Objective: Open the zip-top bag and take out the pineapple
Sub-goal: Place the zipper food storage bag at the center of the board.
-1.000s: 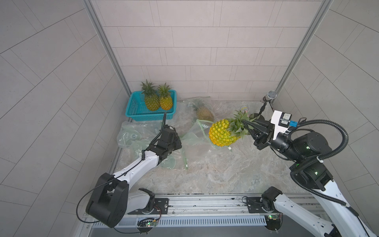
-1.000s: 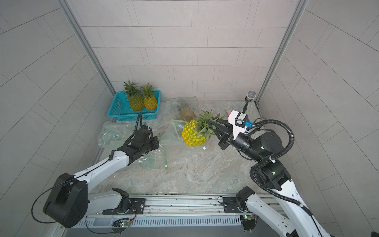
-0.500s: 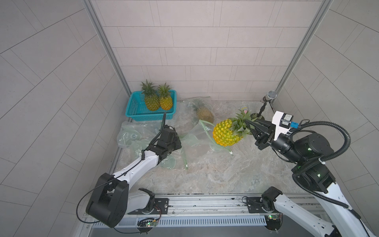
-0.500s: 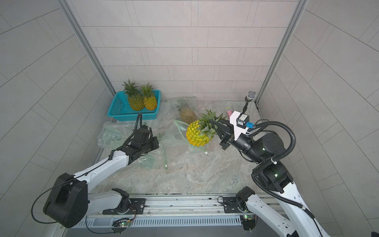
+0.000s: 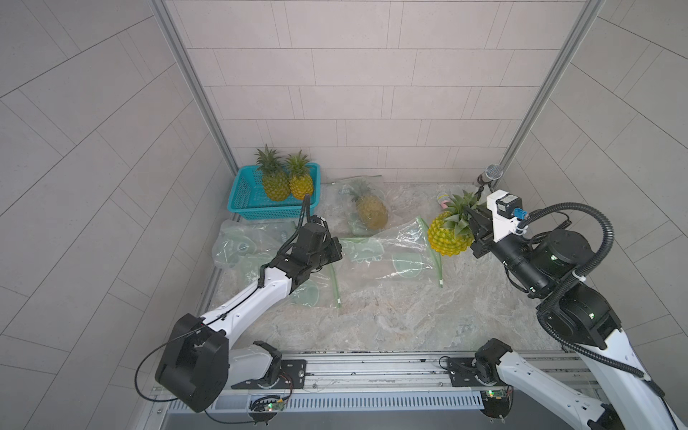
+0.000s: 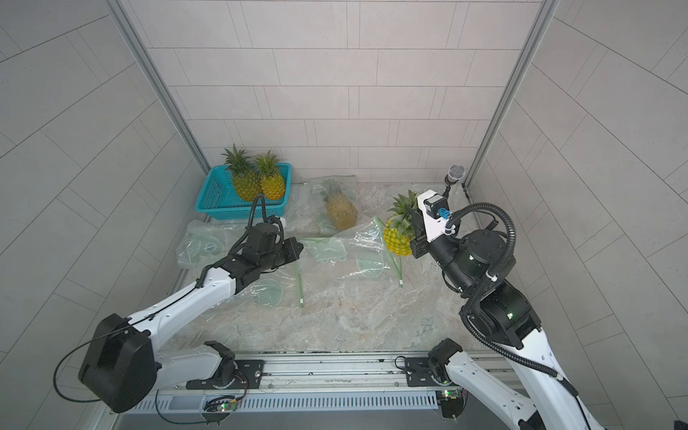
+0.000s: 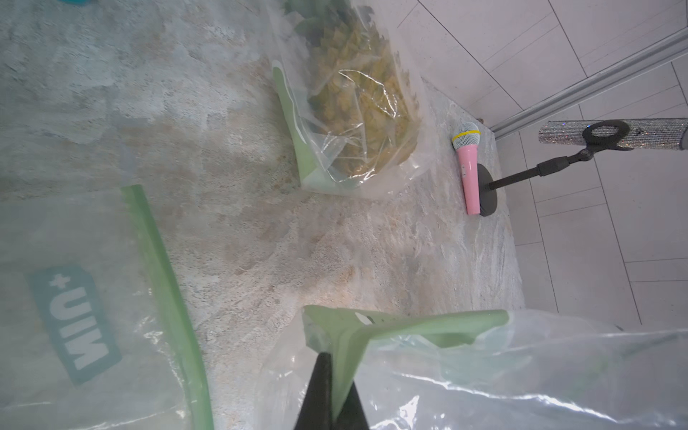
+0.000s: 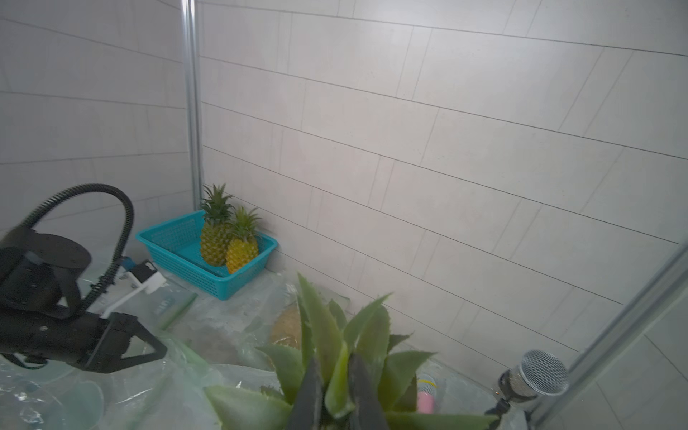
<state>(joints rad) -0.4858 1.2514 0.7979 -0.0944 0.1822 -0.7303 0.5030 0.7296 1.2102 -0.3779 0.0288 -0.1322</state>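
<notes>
Right fingers [image 8: 311,398]: nearly closed, clamped on the crown leaves [image 8: 335,346] of the pineapple [image 5: 445,238]. The fruit hangs tilted, body lowest, and appears clear of the tabletop [image 5: 391,324]. It sits right of centre in both top views, just outside the mouth of the zip-top bag [image 5: 387,257]. The crown grip seems sensible: the leaves give a narrow handle, and the body looks too wide for these fingers.

Left fingers [image 7: 321,391]: fully closed, pinching a corner of the bag's green zip strip [image 7: 372,327], lower middle of the left wrist view. Presumed purpose is to anchor the bag so it does not drag along with the fruit.

Extraction looks essentially done; the fruit needs setting down. The teal basket [image 5: 242,193], upper left, holds two pineapples [image 5: 277,182] and is the likely destination. Another bagged pineapple [image 5: 369,212] lies near the back wall.
</notes>
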